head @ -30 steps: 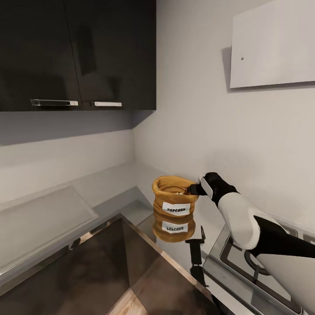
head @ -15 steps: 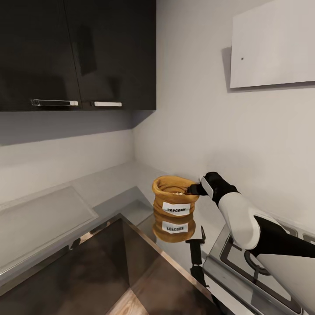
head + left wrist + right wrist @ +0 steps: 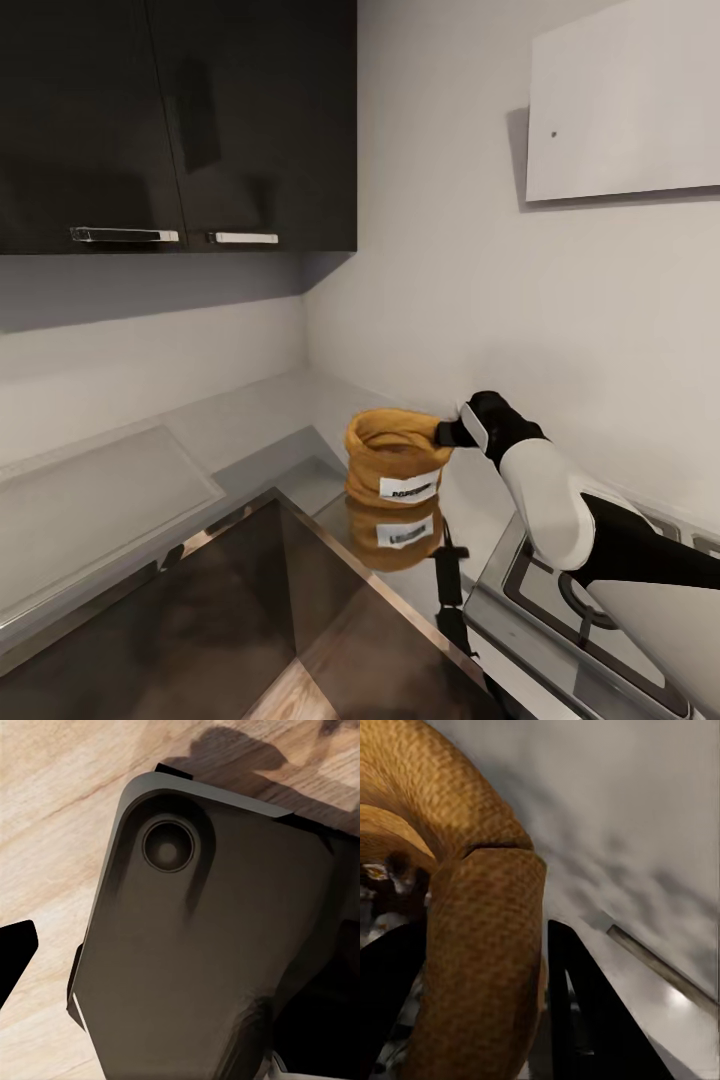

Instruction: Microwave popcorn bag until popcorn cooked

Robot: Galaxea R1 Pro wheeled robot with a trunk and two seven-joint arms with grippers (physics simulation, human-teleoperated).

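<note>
The popcorn bag (image 3: 396, 465) sits tilted on the glossy countertop (image 3: 250, 420) near the corner — its rolled rim pinched between the right gripper's (image 3: 447, 433) fingers (image 3: 581, 1005). Gas hob (image 3: 580, 600) lies rightmost. Left gripper's fingers — cannot tell.

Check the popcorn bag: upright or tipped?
Tipped slightly. The popcorn bag leans on the countertop, its rim pinched by the right gripper.

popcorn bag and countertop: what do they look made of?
Popcorn bag: looks like coarse tan burlap; a woven texture shows on the rolled rim in the right wrist view, with a white label on the front. Countertop: glossy grey slab, possibly polished stone; it mirrors the bag.
</note>
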